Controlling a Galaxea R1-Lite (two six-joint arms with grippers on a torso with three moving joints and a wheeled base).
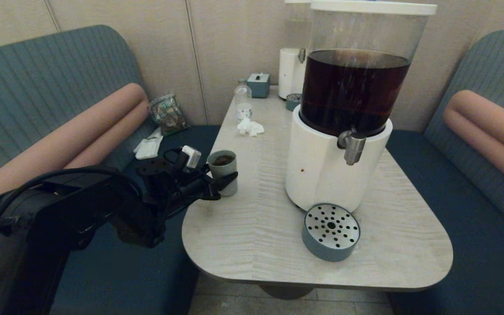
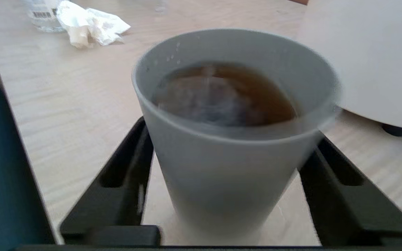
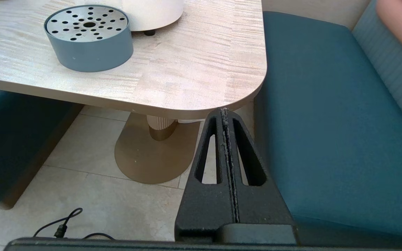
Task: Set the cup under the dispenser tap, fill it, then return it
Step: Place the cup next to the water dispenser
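Note:
The grey-green cup stands near the table's left edge, holding brown liquid. My left gripper reaches in from the left and is opening around the cup, one black finger on each side of its wall. The steel dispenser tap juts from the white base under the dark-brown tank, well right of the cup, with only the round tray beneath it. My right gripper is shut and empty, parked low off the table's near right corner; it is out of the head view.
A round blue-grey tray with a perforated metal top sits in front of the dispenser base. Farther back are a crumpled tissue, a small bottle, a tissue box and a paler dispenser. Teal benches flank the table.

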